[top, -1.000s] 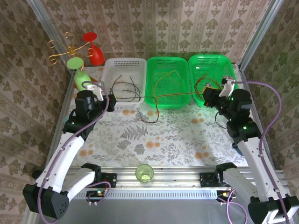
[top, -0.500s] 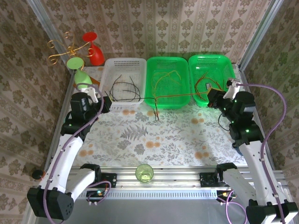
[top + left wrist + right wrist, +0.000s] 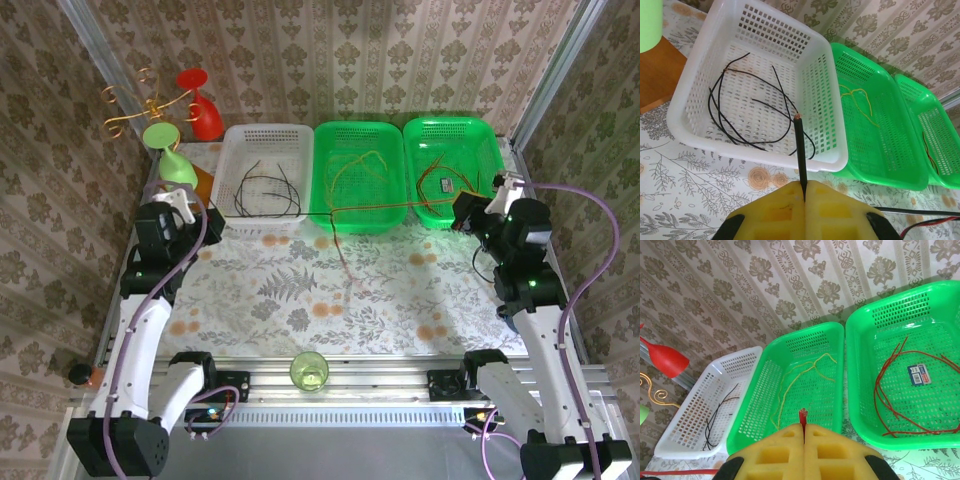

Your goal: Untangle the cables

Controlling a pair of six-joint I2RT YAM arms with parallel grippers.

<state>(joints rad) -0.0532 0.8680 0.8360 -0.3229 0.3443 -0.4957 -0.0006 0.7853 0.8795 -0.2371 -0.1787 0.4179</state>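
Right wrist: illegible blue-white label (image 3: 919, 374) among red cables (image 3: 877, 385) in green basket (image 3: 900, 310).

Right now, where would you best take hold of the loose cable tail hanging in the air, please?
Take the loose cable tail near its free end, in the air before the middle green basket. Come in from the side and close across the strand: it hangs down thin, clear of the basket walls. Its far end joins the taut line between left hand and right hand.
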